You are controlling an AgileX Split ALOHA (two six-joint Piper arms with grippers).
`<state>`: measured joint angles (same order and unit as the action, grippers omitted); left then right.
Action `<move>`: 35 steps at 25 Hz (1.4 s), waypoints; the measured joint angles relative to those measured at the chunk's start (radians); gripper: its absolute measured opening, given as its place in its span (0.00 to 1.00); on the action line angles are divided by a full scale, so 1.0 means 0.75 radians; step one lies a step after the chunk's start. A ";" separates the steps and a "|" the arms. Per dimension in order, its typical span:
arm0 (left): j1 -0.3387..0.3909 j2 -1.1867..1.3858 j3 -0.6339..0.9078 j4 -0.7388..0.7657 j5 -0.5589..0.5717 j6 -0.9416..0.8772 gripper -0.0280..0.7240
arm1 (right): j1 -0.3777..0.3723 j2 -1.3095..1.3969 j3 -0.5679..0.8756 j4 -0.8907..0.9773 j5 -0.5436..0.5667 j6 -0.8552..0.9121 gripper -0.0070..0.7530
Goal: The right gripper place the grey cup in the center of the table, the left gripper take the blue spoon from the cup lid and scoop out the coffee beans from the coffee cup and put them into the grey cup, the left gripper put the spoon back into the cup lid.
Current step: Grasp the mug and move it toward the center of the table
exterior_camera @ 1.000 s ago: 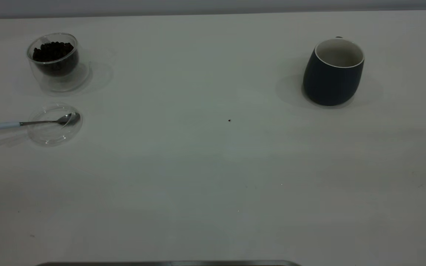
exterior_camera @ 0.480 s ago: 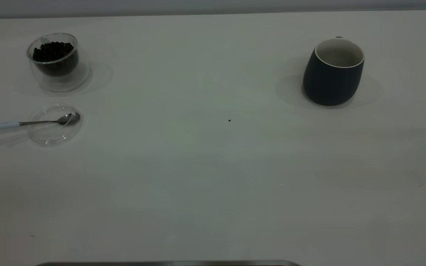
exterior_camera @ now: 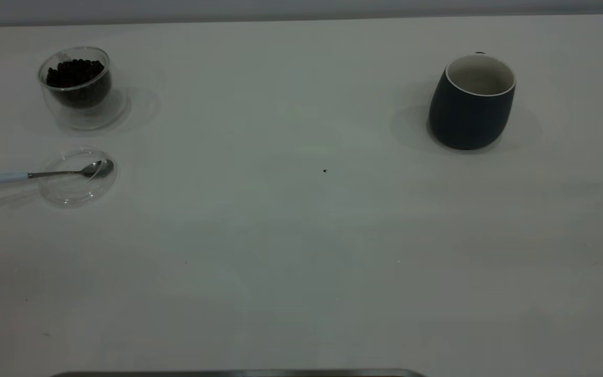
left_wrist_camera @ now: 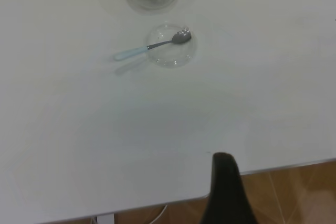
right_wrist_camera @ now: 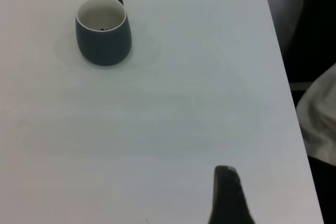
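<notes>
Both my jaws hold nothing right now, and I cannot tell if they are wide or narrow, because only one dark tip of each one shows. My left gripper (left_wrist_camera: 227,187) hangs back over the near edge of the table (exterior_camera: 301,262), well apart from everything. My right gripper (right_wrist_camera: 227,195) hangs back too, far from the grey cup (exterior_camera: 471,102).

The grey cup stands upright on the right side of the table, not in the middle yet. I think I see a few dark bits down inside it. The coffee cup (exterior_camera: 77,84) stands far off on the left, full of coffee beans (exterior_camera: 75,73). Just beside it lies the cup lid (exterior_camera: 76,178). The blue spoon (exterior_camera: 40,174) rests with its shiny bowl in the lid and its pale handle sticking out over the table.

I think moving the grey cup comes first. It is round and smooth, so it could slip or tip if my right jaws grab it badly. The spoon is thin and lies low, so my left jaws could miss it or push the light lid away. Beans could also roll off the spoon on the long trip across.
</notes>
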<state>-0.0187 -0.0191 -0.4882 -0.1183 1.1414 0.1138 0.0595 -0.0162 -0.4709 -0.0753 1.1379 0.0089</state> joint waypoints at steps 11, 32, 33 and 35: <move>0.000 0.000 0.000 0.000 0.000 0.000 0.81 | 0.000 0.022 -0.010 -0.055 -0.023 -0.001 0.62; 0.000 0.000 0.000 0.000 0.000 0.003 0.81 | 0.000 1.803 -0.639 -0.103 -0.370 -0.689 0.62; 0.000 0.000 0.000 0.000 0.000 0.003 0.81 | 0.000 1.859 -0.659 -0.094 -0.400 -0.741 0.62; 0.000 0.000 0.000 0.000 0.000 0.003 0.81 | 0.000 1.981 -0.678 -0.080 -0.485 -0.838 0.62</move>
<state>-0.0187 -0.0191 -0.4882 -0.1183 1.1414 0.1158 0.0595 1.4693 -0.9793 -0.1354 0.7738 -0.6196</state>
